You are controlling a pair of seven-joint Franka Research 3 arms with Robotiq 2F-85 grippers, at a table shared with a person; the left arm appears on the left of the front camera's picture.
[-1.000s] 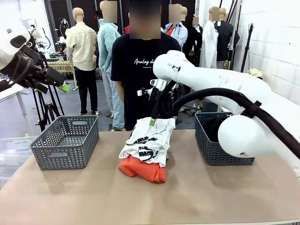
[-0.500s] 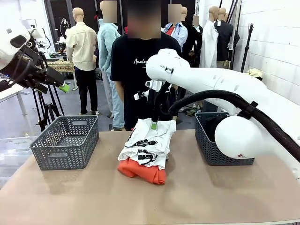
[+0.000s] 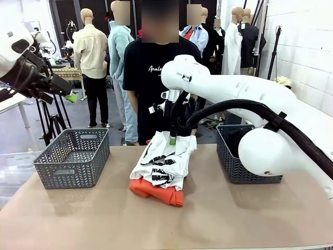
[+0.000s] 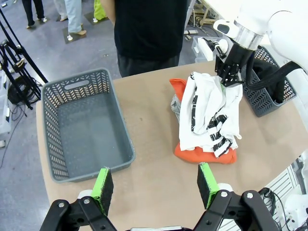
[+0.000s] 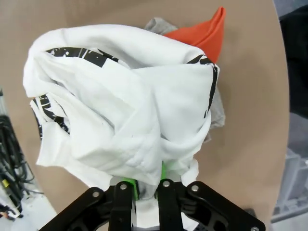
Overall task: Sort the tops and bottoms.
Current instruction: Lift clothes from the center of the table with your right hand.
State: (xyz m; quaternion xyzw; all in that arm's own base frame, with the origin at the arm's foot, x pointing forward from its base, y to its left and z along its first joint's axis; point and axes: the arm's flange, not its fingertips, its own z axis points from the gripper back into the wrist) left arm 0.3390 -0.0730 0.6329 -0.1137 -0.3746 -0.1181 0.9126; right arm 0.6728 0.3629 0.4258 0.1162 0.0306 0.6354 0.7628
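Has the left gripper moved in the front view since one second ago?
No. The left gripper is at the same spot as before: the same height above the grey basket, and its green pad is beside the same tripod.

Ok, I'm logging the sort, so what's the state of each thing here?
white tee: bunched, gripped at far edge.
orange top: folded, under the tee.
grey top: mostly hidden under pile.
left basket: empty.
right basket: dark fabric inside.
left pincer: open.
right pincer: shut on white tee.
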